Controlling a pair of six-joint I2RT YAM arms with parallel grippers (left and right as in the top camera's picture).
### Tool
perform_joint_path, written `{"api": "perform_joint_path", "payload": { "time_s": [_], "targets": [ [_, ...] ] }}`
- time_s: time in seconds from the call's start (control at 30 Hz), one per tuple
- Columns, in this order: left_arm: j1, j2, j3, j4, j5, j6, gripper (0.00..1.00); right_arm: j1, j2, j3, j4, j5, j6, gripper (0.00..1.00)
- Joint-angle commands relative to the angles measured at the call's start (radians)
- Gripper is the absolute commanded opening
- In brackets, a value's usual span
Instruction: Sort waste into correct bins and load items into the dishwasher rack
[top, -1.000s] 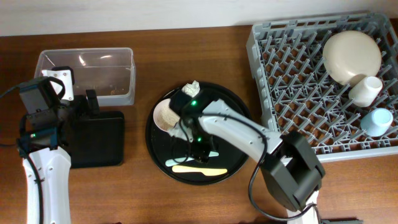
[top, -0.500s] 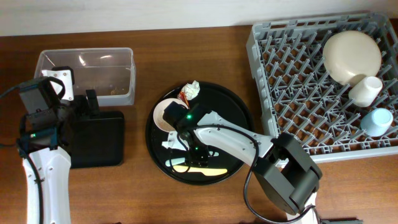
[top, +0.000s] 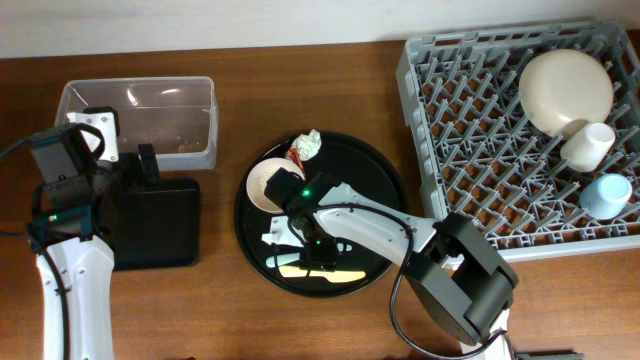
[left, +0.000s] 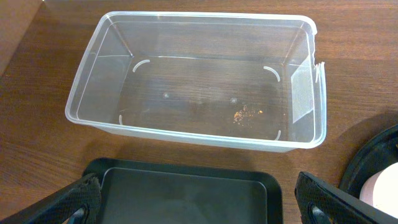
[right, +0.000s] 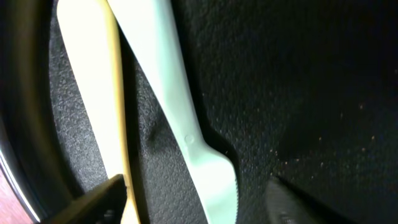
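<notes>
My right gripper is open, low over the round black tray, its fingers on either side of the mint-green knife. The yellow knife lies just beside it. The pink-rimmed bowl, white paper wad and red wrapper sit at the tray's back left. My left gripper is open and empty above the shallow black tray, in front of the clear tub. I can make out a few crumbs in the tub.
The round black tray is at the table's middle. The grey rack at the right holds the cream plate, white cup and light-blue cup. A few crumbs lie in the tub.
My right gripper has come down a little over the knives; the paper wad is still in view. The left arm has not moved.
</notes>
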Motion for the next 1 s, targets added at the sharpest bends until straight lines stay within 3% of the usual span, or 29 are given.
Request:
{"api": "perform_joint_path", "payload": {
  "time_s": [0.0,0.17,0.27,0.4,0.53,0.87,0.97],
  "targets": [
    [0.005,0.000,0.021,0.002,-0.006,-0.013,0.99,-0.002,-0.002,-0.005,0.000,-0.016,0.009,0.73],
    [0.005,0.000,0.021,0.002,-0.006,-0.013,0.99,-0.002,-0.002,-0.007,0.033,-0.017,0.008,0.52],
    [0.005,0.000,0.021,0.002,-0.006,-0.013,0.99,-0.002,-0.002,-0.013,0.034,-0.016,0.008,0.53],
    [0.005,0.000,0.021,0.002,-0.006,-0.013,0.99,-0.002,-0.002,-0.014,0.001,-0.016,0.008,0.76],
    [0.005,0.000,0.021,0.002,-0.006,-0.013,0.99,-0.002,-0.002,-0.014,0.001,-0.016,0.008,0.71],
    [0.005,0.000,0.021,0.002,-0.006,-0.013,0.99,-0.035,0.026,-0.030,0.018,-0.032,-0.004,0.76],
    [0.005,0.000,0.021,0.002,-0.006,-0.013,0.99,-0.035,0.026,-0.030,0.027,-0.031,-0.011,0.69]
  ]
}}
